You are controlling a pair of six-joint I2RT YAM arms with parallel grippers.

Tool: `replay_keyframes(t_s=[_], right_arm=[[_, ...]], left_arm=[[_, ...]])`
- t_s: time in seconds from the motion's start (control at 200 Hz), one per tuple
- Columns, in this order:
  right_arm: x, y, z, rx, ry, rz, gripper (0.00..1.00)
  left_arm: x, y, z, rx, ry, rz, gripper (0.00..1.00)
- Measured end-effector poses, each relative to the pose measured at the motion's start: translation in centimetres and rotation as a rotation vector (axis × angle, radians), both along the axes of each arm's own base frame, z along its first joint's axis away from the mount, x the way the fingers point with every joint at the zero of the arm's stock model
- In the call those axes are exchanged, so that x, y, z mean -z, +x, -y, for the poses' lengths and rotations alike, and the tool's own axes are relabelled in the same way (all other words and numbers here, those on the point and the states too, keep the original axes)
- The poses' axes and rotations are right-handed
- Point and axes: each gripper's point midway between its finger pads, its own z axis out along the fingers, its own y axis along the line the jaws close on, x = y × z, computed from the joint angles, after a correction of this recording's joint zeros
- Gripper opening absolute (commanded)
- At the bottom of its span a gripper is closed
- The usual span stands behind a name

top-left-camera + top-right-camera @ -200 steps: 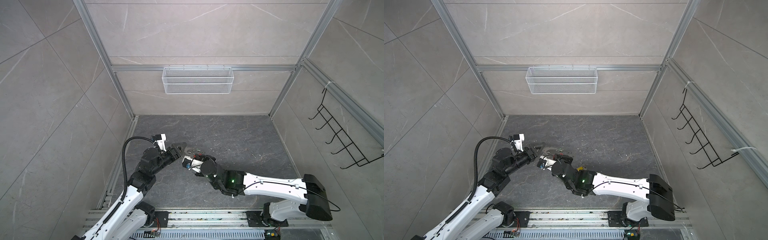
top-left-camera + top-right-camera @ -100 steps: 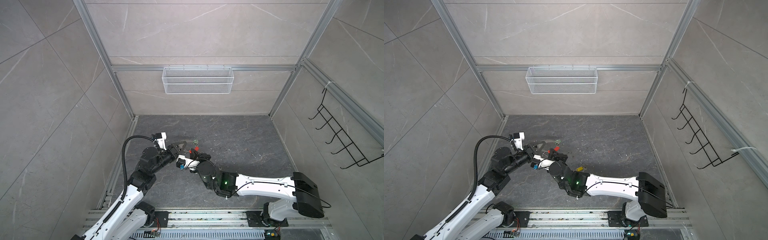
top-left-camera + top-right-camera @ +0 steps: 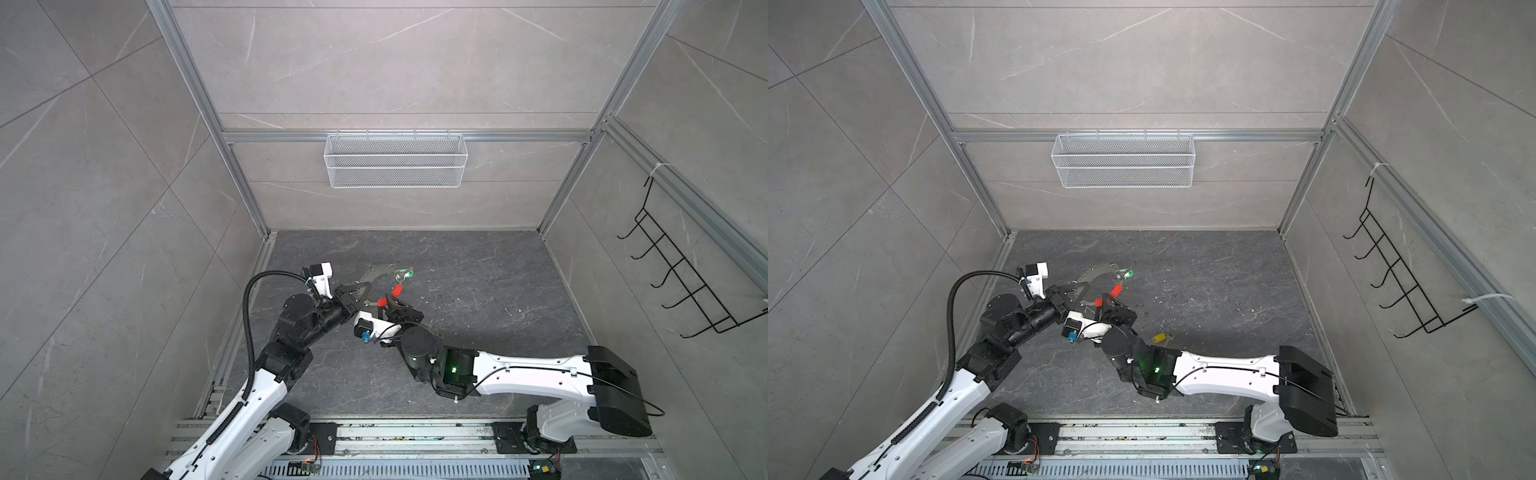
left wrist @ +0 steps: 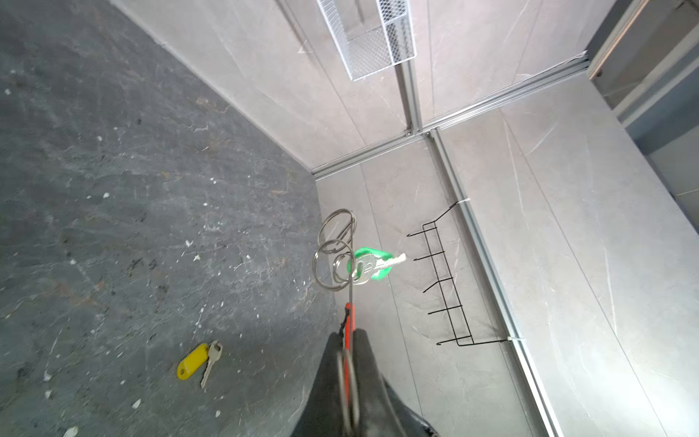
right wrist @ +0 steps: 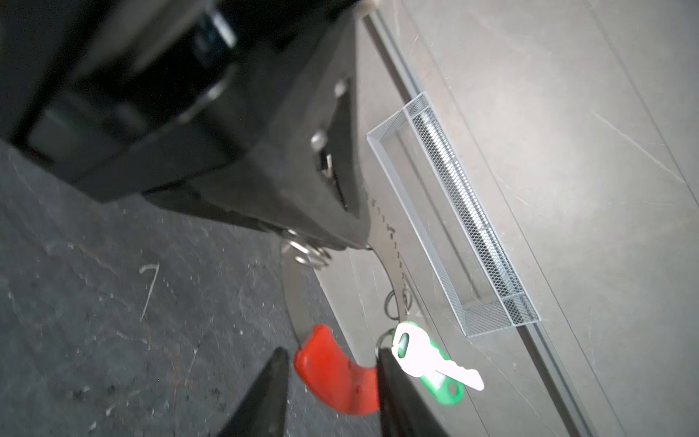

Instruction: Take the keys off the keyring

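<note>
The left hand (image 4: 348,363) is pressed together on the keyring (image 3: 376,275). It pinches the thin grey band edge-on and holds it up, apparently clear of the worktop (image 3: 478,299). That grip looks meant as an anchor: with the band held steady, whatever hangs from it swings free and the other arm has something firm to work against. Just past the left hand's fingertips the green key (image 5: 427,359) dangles from small wire loops (image 4: 333,257) threaded through the band. The right hand (image 5: 331,353) is spread, holding nothing. Its two fingers (image 5: 393,389) stand either side of the red piece (image 5: 333,374) of the ring, and one finger is right beside the green key. Whether that finger actually touches the red plastic cannot be told. The yellow key (image 4: 193,361) lies flat on the worktop, free of the ring and well apart from both hands' tips, close behind the right hand's wrist. So the job seems about half done: one key is off and one remains. The next move likely calls for the right hand to take hold near the green key's loop and work it off the band. The loops are thin and loose, so they may slip or twist away.
</note>
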Motion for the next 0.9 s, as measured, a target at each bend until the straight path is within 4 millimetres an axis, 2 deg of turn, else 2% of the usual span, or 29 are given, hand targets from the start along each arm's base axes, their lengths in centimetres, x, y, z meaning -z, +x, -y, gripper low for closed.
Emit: replay_keyframes(t_s=[0.065, 0.17, 0.29, 0.35, 0.4, 0.46, 0.61, 0.75, 0.9], right_arm=[[-1.5, -0.6, 1.4, -0.015, 0.105, -0.022, 0.57], [-4.2, -1.2, 4.7, -0.044, 0.320, -0.091, 0.59], [-7.3, 0.2, 9.4, -0.064, 0.611, -0.213, 0.60], [-7.9, 1.2, 11.3, -0.070, 0.732, -0.278, 0.60], [-7.7, 1.7, 12.2, -0.083, 0.800, -0.335, 0.61], [-6.9, 1.9, 12.4, -0.109, 0.852, -0.416, 0.60], [-4.6, 1.4, 11.1, -0.175, 0.922, -0.624, 0.63], [-4.4, 0.5, 10.2, -0.249, 0.987, -0.751, 0.64], [-4.6, -0.5, 9.4, -0.312, 0.995, -0.807, 0.61]], left_arm=[[-0.6, 0.0, 0.0, 0.001, 0.005, 0.043, 0.00], [-1.7, -0.1, 0.0, 0.001, 0.016, 0.126, 0.00], [-2.6, -0.6, 0.0, 0.014, 0.042, 0.237, 0.00], [-3.1, -0.9, 0.2, 0.028, 0.061, 0.297, 0.00], [-3.6, -1.3, 0.3, 0.041, 0.079, 0.352, 0.00], [-4.3, -1.9, 0.4, 0.056, 0.095, 0.424, 0.00], [-6.3, -4.3, 0.5, 0.099, 0.081, 0.628, 0.00], [-7.4, -5.8, 0.5, 0.127, 0.069, 0.724, 0.00], [-7.7, -6.6, 0.8, 0.161, 0.070, 0.763, 0.00]])
